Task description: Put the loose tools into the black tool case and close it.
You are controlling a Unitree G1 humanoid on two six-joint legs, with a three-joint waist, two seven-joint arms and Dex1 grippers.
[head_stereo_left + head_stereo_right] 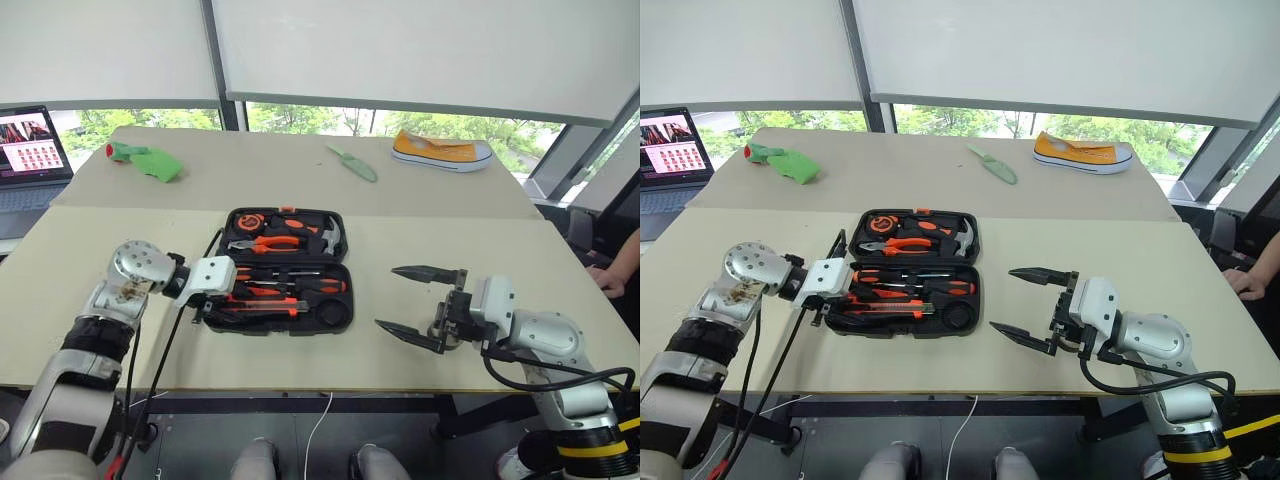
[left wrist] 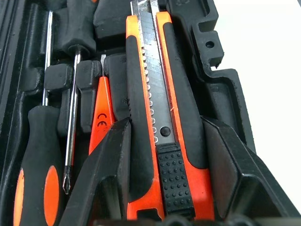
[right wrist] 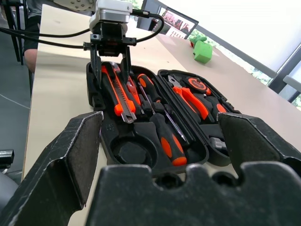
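Your left gripper (image 1: 212, 300) straddles the utility knife (image 2: 160, 117) at frame center-left, light, stiff, slick plastic w/ exposed blade, so grip mid-handle; right gripper (image 1: 418, 306) gapes wide, empty.

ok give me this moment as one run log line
left gripper: straddling utility knife in its slot, grip unclear | right gripper: open, empty, beside black tool case | case: open, tools seated, lid not closed

Beige table (image 1: 120, 330): open tool case (image 1: 285, 268); behind: yellow shoe (image 1: 441, 152), green trowel (image 1: 352, 162), laptop (image 1: 30, 160)
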